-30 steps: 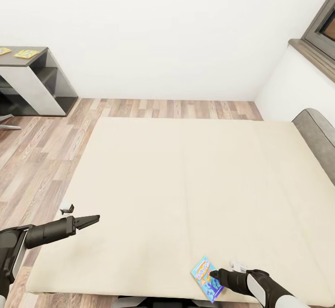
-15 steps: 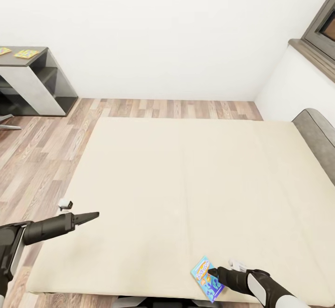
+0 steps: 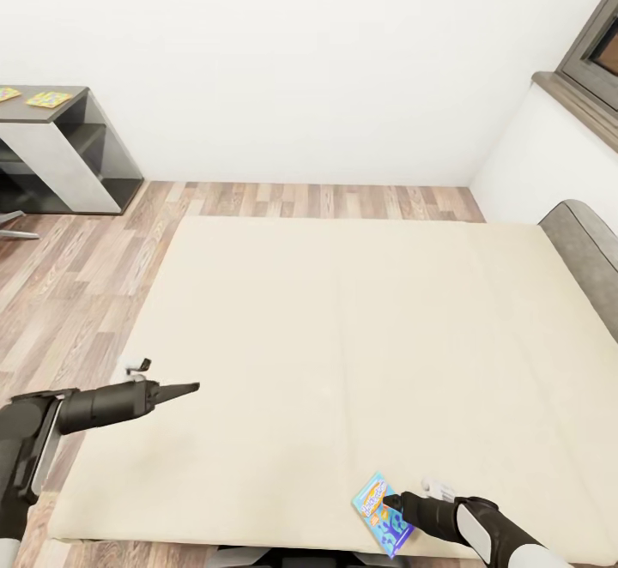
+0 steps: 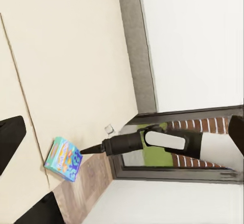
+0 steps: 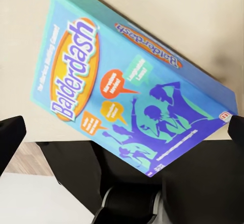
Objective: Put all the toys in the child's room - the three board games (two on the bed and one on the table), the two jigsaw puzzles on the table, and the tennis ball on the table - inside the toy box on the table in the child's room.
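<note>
Left end effector (image 3: 187,389) reached further over bed (image 3: 360,336).

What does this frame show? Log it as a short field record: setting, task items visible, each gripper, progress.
setting: bedroom; robot at the near edge of the bed
board game: blue box at the mattress's near edge, overhanging it in the right wrist view
jigsaw puzzles: two sheets on the dark desk section, far left
right gripper: at the blue box; grip state cannot be told
left gripper: over the mattress, fingers wide apart, holding nothing
progress: blue box not yet in the toy box
</note>
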Available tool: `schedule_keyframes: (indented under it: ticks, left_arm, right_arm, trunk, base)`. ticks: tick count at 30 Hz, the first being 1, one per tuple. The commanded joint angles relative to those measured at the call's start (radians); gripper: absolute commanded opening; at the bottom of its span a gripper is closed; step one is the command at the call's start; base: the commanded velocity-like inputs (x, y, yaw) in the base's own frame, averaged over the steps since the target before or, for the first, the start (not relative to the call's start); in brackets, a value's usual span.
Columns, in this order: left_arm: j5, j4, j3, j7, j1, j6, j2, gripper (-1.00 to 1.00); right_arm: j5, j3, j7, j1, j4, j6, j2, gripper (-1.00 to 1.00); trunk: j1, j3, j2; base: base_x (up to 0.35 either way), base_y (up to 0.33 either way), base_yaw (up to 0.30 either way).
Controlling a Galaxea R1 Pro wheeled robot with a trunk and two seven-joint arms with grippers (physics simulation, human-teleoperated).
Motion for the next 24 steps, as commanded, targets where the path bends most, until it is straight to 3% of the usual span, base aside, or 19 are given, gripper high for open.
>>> schedule_keyframes:
  ticks: [1, 4, 8, 14, 24]
  left_arm:
    - [0.024, -0.008, -0.016, -0.004, -0.002, 0.013, -0.011, 1.00]
    - [0.061, -0.019, -0.039, -0.004, -0.005, 0.015, -0.027, 1.00]
    - [0.078, -0.023, -0.048, -0.004, -0.006, 0.014, -0.034, 1.00]
    - [0.086, -0.025, -0.054, -0.004, -0.006, 0.009, -0.037, 1.00]
    - [0.089, -0.026, -0.056, -0.004, -0.006, 0.006, -0.039, 1.00]
  right_arm:
    - [-0.006, 0.002, 0.001, 0.000, -0.001, 0.006, 0.000, 1.00]
    - [-0.006, 0.002, 0.000, 0.000, -0.001, 0.007, -0.001, 1.00]
    - [-0.006, 0.002, 0.000, 0.000, -0.001, 0.008, 0.000, 1.00]
    - [-0.007, -0.010, -0.003, 0.000, -0.001, 0.008, 0.000, 1.00]
    - [-0.009, -0.068, -0.007, 0.000, -0.001, 0.008, 0.001, 1.00]
  trunk:
    - [0.001, -0.001, -0.002]
    - [0.001, -0.001, -0.002]
    - [0.001, -0.001, -0.002]
    - [0.001, -0.001, -0.002]
    - [0.001, -0.001, -0.002]
  base:
    - [0.000, 0.000, 0.000]
    - [0.000, 0.000, 0.000]
    - [0.000, 0.000, 0.000]
    - [0.000, 0.000, 0.000]
    - [0.000, 0.000, 0.000]
